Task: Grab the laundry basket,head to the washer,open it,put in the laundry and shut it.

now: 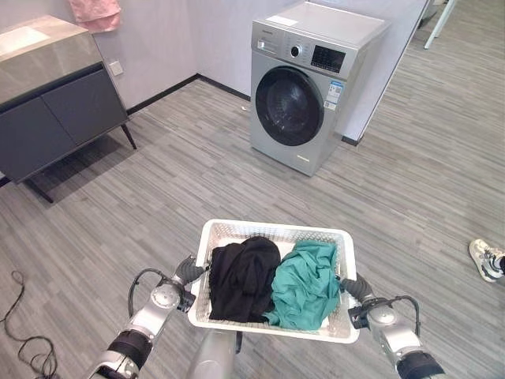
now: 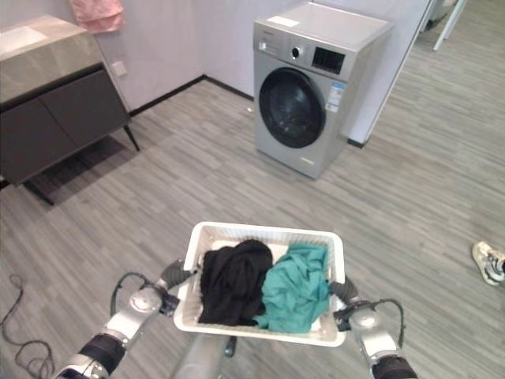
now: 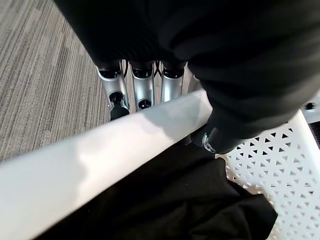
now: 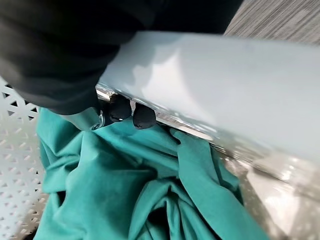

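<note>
Between the two hands hangs the white laundry basket (image 1: 229, 230), above the wood floor (image 1: 158, 181) — a black garment (image 1: 241, 276) and a teal garment (image 1: 306, 284) lie inside. Left hand (image 1: 189, 272) and right hand (image 1: 354, 286) each curl round a side rim. Well ahead stands the washer (image 1: 308, 79), door closed — a dark cabinet (image 1: 55, 110) far left.

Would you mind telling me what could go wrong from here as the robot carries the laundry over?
The black garment and green garment lie below the white basket rim but might spill. The left hand and right hand grip opposite rims; either could slip. The washer door is shut.
</note>
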`<state>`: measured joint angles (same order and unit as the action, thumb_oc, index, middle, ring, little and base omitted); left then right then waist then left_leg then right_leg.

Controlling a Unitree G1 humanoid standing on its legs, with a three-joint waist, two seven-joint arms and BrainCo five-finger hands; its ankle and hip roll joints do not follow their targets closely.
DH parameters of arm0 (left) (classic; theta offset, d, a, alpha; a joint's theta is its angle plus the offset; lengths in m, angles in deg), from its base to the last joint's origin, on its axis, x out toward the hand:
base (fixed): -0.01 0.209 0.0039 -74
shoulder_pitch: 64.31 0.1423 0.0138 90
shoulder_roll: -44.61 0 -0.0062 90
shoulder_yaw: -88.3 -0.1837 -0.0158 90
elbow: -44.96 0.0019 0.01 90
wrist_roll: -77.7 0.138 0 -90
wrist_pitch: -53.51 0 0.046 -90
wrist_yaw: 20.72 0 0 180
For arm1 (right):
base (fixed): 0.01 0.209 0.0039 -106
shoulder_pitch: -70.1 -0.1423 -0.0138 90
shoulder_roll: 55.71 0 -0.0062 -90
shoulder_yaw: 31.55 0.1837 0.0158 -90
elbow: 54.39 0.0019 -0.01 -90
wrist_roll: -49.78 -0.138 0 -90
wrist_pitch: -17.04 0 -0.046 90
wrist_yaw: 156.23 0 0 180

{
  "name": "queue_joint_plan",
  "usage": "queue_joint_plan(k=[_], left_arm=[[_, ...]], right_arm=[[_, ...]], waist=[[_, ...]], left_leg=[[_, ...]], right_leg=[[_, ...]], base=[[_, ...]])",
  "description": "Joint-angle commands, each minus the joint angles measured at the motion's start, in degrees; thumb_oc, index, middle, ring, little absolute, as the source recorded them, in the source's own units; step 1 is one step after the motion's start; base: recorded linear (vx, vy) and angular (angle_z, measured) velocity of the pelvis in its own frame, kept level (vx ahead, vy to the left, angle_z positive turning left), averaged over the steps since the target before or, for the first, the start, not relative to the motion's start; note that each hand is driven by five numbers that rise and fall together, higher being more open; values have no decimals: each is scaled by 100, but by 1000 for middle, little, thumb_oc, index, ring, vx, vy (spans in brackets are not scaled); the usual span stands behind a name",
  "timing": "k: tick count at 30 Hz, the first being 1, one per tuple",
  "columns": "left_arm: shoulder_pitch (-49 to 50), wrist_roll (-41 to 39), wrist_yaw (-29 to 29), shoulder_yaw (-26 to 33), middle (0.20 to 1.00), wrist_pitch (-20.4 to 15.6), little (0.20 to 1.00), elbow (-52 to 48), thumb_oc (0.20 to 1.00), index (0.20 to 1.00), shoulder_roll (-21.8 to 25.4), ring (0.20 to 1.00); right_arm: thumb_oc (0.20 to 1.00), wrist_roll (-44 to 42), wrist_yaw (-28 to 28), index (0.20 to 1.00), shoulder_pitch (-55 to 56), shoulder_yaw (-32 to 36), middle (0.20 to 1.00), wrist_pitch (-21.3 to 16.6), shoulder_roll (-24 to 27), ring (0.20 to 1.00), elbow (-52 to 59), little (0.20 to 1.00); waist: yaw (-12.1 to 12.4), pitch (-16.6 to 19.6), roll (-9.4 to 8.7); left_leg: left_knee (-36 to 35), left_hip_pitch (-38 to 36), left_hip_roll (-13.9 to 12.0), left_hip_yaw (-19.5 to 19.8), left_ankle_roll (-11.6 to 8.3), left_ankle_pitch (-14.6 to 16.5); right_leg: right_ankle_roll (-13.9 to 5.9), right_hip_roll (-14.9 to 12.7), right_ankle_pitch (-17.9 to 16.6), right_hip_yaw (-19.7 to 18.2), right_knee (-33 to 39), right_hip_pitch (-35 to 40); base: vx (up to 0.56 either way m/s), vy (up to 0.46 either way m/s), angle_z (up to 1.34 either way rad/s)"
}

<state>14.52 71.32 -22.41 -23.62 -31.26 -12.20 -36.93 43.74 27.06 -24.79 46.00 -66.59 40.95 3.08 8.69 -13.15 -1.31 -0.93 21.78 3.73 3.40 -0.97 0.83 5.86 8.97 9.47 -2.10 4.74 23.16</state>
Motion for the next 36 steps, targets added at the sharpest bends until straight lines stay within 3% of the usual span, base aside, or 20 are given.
queue_joint_plan(k=[1, 2, 4, 6, 7, 8, 9, 10, 11, 12, 15, 16, 17, 20, 22, 24, 31, 36], left_arm=[[-474, -90, -227, 166, 200, -366, 200, -262, 200, 200, 275, 200], [-476, -102, -217, 153, 200, -374, 200, -236, 200, 200, 276, 200], [-424, -124, -229, 176, 200, -398, 200, -204, 200, 200, 310, 200], [-381, -127, -234, 182, 200, -400, 200, -110, 200, 200, 361, 200], [-356, -134, -214, 160, 200, -402, 200, -142, 200, 200, 420, 200], [-354, -134, -214, 158, 200, -402, 200, -141, 200, 200, 418, 200], [-369, -118, -213, 133, 200, -389, 200, -147, 200, 200, 433, 200], [-353, -107, -225, 165, 200, -372, 200, -174, 200, 200, 443, 200], [-347, -96, -229, 178, 200, -363, 200, -184, 200, 200, 438, 200], [-347, -96, -229, 179, 200, -363, 200, -185, 200, 200, 438, 200], [-317, -123, -162, 189, 200, -405, 200, -232, 200, 200, 454, 200], [-315, -123, -162, 188, 200, -407, 200, -230, 200, 200, 452, 200], [-314, -114, -182, 179, 200, -436, 200, -151, 200, 200, 425, 200], [-340, -59, -236, 178, 200, -446, 200, -73, 200, 200, 382, 200], [-407, 14, -266, 159, 200, -462, 200, -36, 200, 200, 344, 200], [-428, 54, -272, 150, 200, -487, 200, -12, 200, 200, 284, 200], [-407, -22, -262, 127, 200, -510, 200, 77, 200, 200, 141, 200], [-302, -93, -242, 122, 200, -519, 200, 115, 200, 200, 25, 200]], right_arm=[[200, -103, 86, 200, -260, 360, 200, -431, 224, 200, 233, 200], [200, -95, 68, 200, -290, 320, 200, -455, 192, 200, 139, 200], [200, -124, 50, 200, -269, 322, 200, -472, 113, 200, 131, 200], [200, -140, -5, 200, -215, 288, 200, -493, -4, 200, 19, 200], [200, -180, -59, 200, -198, 287, 200, -489, -50, 200, -28, 200], [200, -181, -60, 200, -195, 287, 200, -489, -48, 200, -29, 200], [200, -231, -66, 200, -162, 303, 200, -506, -72, 200, -27, 200], [200, -227, -79, 200, -121, 339, 200, -511, -97, 200, 18, 200], [200, -207, -93, 200, -72, 355, 200, -519, -86, 200, 15, 200], [200, -207, -93, 200, -72, 355, 200, -519, -86, 200, 15, 200], [200, -217, -145, 200, 27, 439, 200, -519, 60, 200, 93, 200], [200, -217, -145, 200, 31, 439, 200, -519, 61, 200, 94, 200], [200, -296, -114, 200, 15, 475, 200, -567, 85, 200, 130, 200], [200, -311, -84, 200, -10, 491, 200, -600, 99, 200, 142, 200], [200, -350, -77, 200, 104, 629, 200, -641, 146, 200, 186, 200], [200, -374, -56, 200, 157, 693, 200, -681, 202, 200, 91, 200], [200, -513, -56, 200, 293, 781, 200, -715, 289, 200, -126, 200], [200, -552, -77, 200, 390, 783, 200, -747, 240, 200, -163, 200]], waist=[[155, 409, 67], [179, 459, 72], [195, 554, -16], [247, 675, -136], [131, 593, -99], [129, 601, -120], [33, 546, -75], [-97, 495, 101], [-158, 483, 141], [-164, 477, 136], [-389, 476, 221], [-400, 466, 229], [-468, 434, 234], [-520, 369, 232], [-598, 380, 125], [-602, 462, 93], [-616, 754, 66], [-609, 843, 98]], left_leg=[[-124, -863, -356, 159, -133, -1068], [-31, -902, -337, 203, -111, -1199], [219, -941, -280, 48, -29, -1136], [356, -1112, -151, -75, 166, -871], [409, -1300, -142, -90, 316, -713], [408, -1305, -118, -93, 319, -688], [448, -1398, -102, -61, 391, -588], [399, -1711, -185, 0, 503, -430], [325, -1888, -170, 46, 536, -363], [323, -1894, -164, 51, 537, -365], [229, -2274, -195, 115, 499, -109], [227, -2296, -201, 127, 497, -98], [203, -2439, -220, 175, 394, 42], [209, -2602, -225, 205, 328, 173], [311, -2730, -185, 236, 274, 386], [367, -2787, -255, 251, 202, 449], [63, -2953, -530, 419, 22, 374], [-124, -3074, -659, 410, -38, 329]], right_leg=[[-721, -473, 33, 133, -545, -653], [-733, -498, 88, 74, -675, -622], [-853, -626, 32, 85, -961, -581], [-1200, -792, -471, 111, -1888, -878], [-1557, -816, -1354, 67, -3205, -1501], [-1559, -840, -1326, 70, -3214, -1498], [-1653, -822, -1633, 29, -3754, -1704], [-1624, -881, -1487, 176, -4313, -2191], [-1519, -1084, -1277, 331, -4254, -2405], [-1519, -1090, -1270, 335, -4259, -2399], [-1249, -1269, -639, 623, -2910, -2762], [-1246, -1264, -636, 638, -2885, -2724], [-1286, -1419, -792, 609, -1779, -2980], [-1381, -1530, -1129, 667, -1168, -3065], [-1405, -1543, -1303, 495, -932, -2896], [-1391, -1540, -1356, 611, -892, -2734], [-1277, -1362, -1324, 960, -347, -2261], [-1227, -1243, -1240, 924, -158, -2063]], base=[[437, 187, -85], [441, 190, -76], [435, 192, -42], [407, 222, -55], [300, 188, -58], [259, 191, -35], [222, 181, 9], [306, 227, 24], [220, 156, 26], [186, 78, 27], [262, 8, 25], [222, -116, 6], [192, -125, 6], [141, -95, 5], [213, -155, 11], [192, -142, 45], [127, -123, 31], [46, -35, 11]])
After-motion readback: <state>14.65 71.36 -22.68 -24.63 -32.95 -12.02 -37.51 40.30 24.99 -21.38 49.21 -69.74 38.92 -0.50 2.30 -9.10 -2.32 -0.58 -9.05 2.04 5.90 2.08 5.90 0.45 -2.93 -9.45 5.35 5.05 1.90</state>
